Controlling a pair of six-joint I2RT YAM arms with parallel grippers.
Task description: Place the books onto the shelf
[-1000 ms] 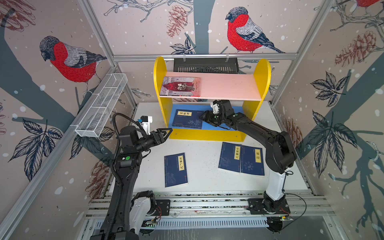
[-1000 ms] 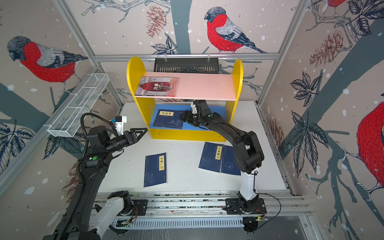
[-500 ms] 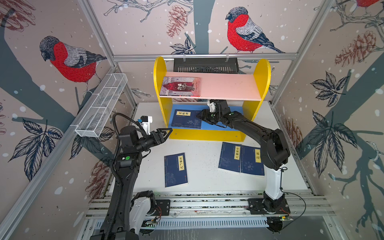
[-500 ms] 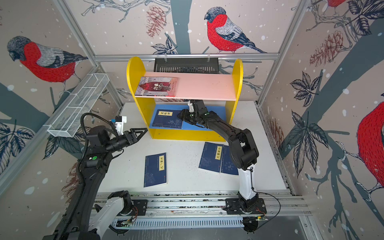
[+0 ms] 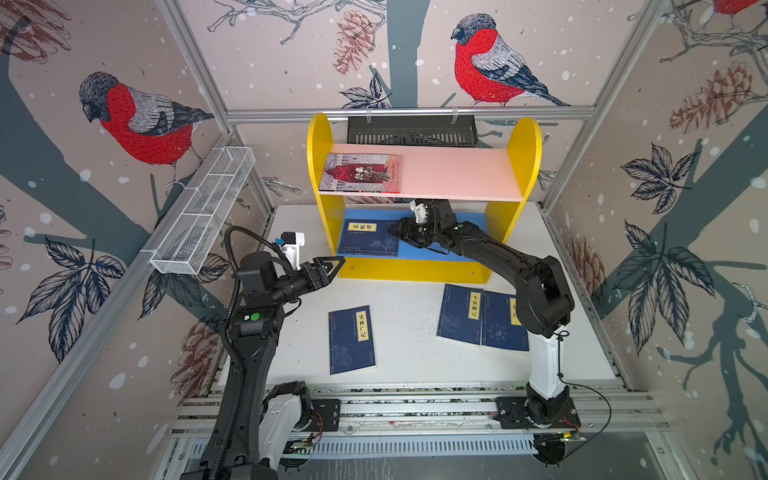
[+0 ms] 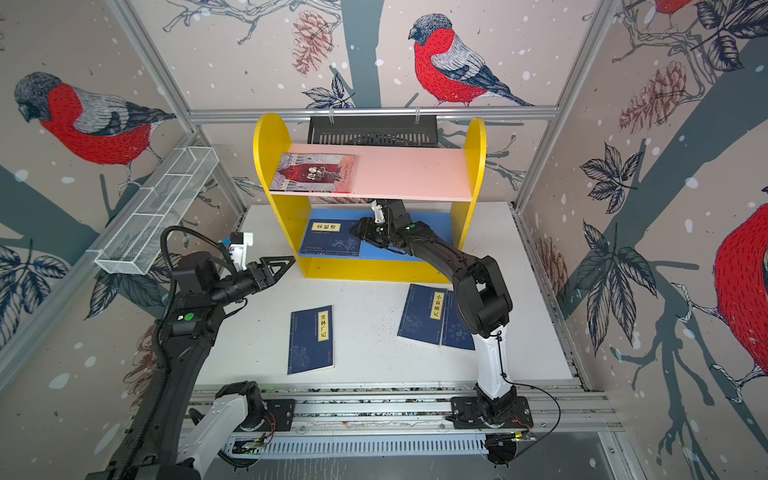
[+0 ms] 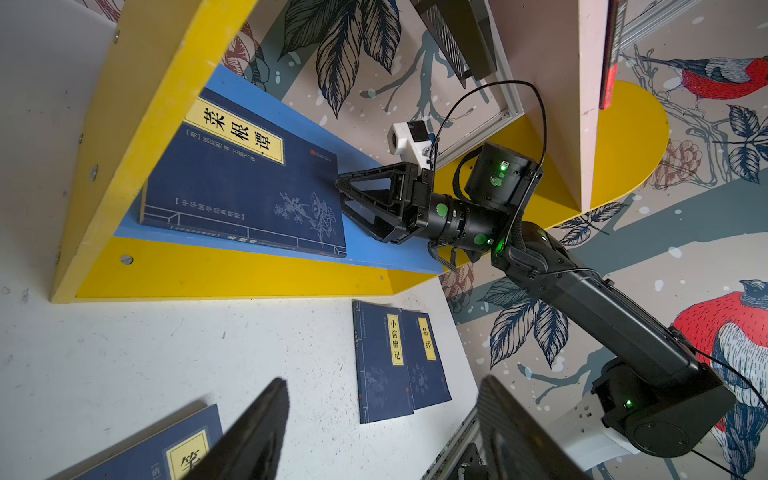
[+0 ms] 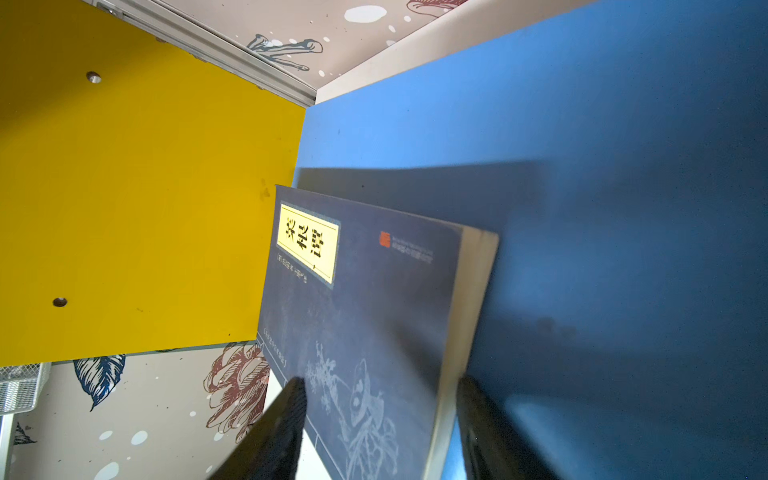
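Observation:
The shelf (image 5: 415, 270) stands at the back, with a grey-and-red book (image 5: 361, 172) flat on its pink board. A navy book (image 5: 368, 239) (image 7: 241, 187) lies on the blue lower board, against the yellow side. My right gripper (image 5: 392, 229) (image 7: 341, 194) (image 8: 380, 382) reaches under the pink board, open, its fingers astride that book's free edge. On the table lie one navy book (image 5: 351, 338) on the left and two overlapping navy books (image 5: 461, 313) (image 5: 503, 328) on the right. My left gripper (image 5: 338, 264) (image 7: 384, 380) hovers open and empty, left of the shelf.
A white mesh basket (image 5: 203, 212) hangs on the left wall. A black slotted tray (image 5: 411, 131) hangs behind the shelf. Aluminium rails (image 5: 395, 411) run along the table's front edge, and patterned walls close in both sides.
My right gripper has slid left along the lower board up to the navy book, which shifted slightly left. The left arm has not moved.

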